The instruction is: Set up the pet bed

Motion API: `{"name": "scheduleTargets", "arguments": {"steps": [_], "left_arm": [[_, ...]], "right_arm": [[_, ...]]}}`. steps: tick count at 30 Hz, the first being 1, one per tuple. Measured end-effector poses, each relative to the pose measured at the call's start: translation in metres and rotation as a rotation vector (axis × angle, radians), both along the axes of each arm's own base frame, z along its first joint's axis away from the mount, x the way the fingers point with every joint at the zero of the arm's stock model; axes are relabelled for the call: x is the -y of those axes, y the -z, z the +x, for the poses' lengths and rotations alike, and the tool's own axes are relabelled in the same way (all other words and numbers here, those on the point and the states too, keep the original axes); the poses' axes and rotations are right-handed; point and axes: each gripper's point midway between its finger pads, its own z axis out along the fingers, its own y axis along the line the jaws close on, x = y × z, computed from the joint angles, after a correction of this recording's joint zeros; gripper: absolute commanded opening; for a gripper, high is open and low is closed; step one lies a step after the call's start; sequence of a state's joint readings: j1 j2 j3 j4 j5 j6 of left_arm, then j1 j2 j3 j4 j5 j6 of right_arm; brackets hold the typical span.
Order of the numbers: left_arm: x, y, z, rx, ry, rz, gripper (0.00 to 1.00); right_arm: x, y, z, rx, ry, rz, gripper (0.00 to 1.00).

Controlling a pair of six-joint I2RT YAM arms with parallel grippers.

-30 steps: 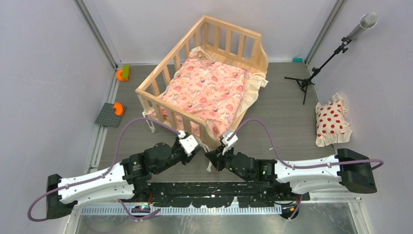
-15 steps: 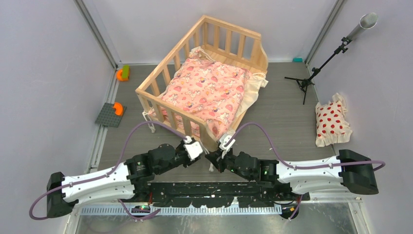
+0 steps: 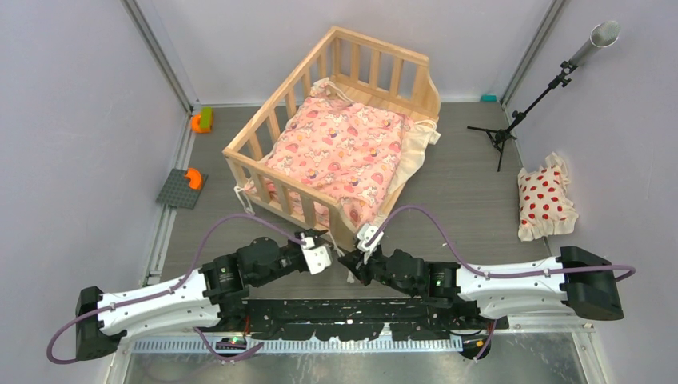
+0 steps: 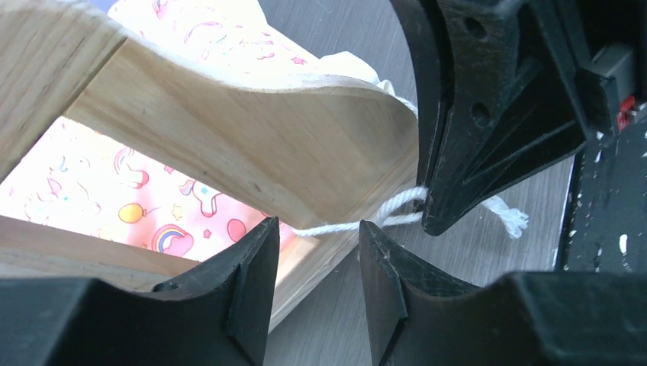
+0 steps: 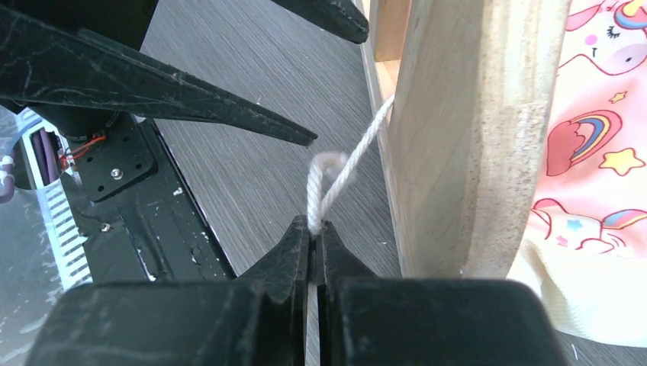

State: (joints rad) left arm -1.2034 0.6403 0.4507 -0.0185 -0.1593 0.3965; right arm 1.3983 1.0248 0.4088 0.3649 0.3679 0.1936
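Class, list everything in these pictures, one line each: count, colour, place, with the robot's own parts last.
pet bed: one, light wood, mid-table
cushion: one, pink print, inside the pet bed
tie cord: one, cream, at the bed's near corner
pillow: one, white with red dots, table's right edge
plate: one, grey with an orange piece, left edge
block: one, orange and green, far left
stand: one, black with a grey tube, far right
table: one, grey, under everything
left gripper: one, black, open at the tie cord
right gripper: one, black, shut on the tie cord
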Motion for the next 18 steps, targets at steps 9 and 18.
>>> {"name": "scheduleTargets", "arguments": {"steps": [9,18], "left_arm": [[0.003,0.013,-0.007,0.072,0.088,0.076,0.41],[0.008,0.016,-0.016,0.055,0.145,0.073,0.35]], "right_arm": [[0.003,-0.001,-0.002,0.016,-0.022,-0.017,0.01],[0.004,0.001,-0.003,0.021,-0.028,-0.031,0.01]]}}
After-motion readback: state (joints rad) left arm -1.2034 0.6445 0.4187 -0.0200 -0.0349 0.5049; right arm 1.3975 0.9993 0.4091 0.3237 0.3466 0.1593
